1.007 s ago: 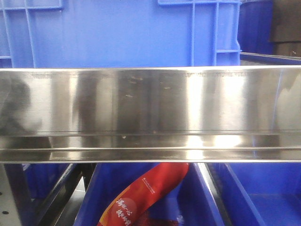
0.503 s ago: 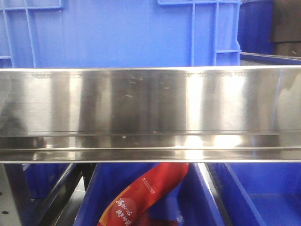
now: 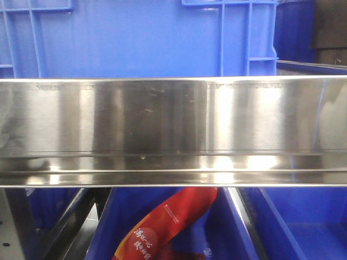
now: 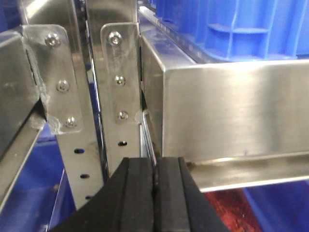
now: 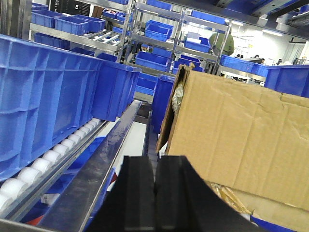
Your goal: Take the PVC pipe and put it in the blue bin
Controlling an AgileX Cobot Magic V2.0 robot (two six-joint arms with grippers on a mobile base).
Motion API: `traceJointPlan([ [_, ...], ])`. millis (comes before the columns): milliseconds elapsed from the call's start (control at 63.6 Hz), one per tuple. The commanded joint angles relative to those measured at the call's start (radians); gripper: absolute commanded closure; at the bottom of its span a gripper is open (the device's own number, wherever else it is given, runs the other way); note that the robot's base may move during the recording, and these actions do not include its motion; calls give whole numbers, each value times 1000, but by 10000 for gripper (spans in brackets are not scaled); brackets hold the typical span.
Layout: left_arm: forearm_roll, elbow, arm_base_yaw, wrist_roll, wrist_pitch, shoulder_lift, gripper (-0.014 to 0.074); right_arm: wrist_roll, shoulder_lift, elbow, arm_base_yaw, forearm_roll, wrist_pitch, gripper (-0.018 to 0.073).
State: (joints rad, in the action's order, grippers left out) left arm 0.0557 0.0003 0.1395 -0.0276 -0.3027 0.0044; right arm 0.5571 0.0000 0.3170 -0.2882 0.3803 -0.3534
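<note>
The PVC pipe shows in no view, so its place cannot be told; as thin plastic it should be light, springy and slick, best pinched across its flat part. Both the left pincer (image 4: pixel 154 193) and right pincer (image 5: pixel 154 193) are pressed closed on nothing, beside the steel shelf rail (image 3: pixel 173 124) and blue bins (image 5: pixel 43 92).

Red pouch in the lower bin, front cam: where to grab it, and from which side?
Grip the red pouch across its narrow mid-section. It leans diagonally in the blue bin, its upper end hidden behind the steel rail, so probably come in from the front, under the rail, spanning the pouch's width. The left pincer and right pincer are shut; open first.
</note>
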Motion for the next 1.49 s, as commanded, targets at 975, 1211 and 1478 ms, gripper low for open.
traceJointPlan([
  [975,-40,0,-153,-6,333,-4,708,-2,0,-1,-7,-5,25,722],
  [1211,-44,0,-157,-6,343,-4,708,-2,0,-1,-7,-5,25,722],
  [1478,-44,0,-226,-6,350,-4,708,-2,0,-1,-7,-5,25,722],
])
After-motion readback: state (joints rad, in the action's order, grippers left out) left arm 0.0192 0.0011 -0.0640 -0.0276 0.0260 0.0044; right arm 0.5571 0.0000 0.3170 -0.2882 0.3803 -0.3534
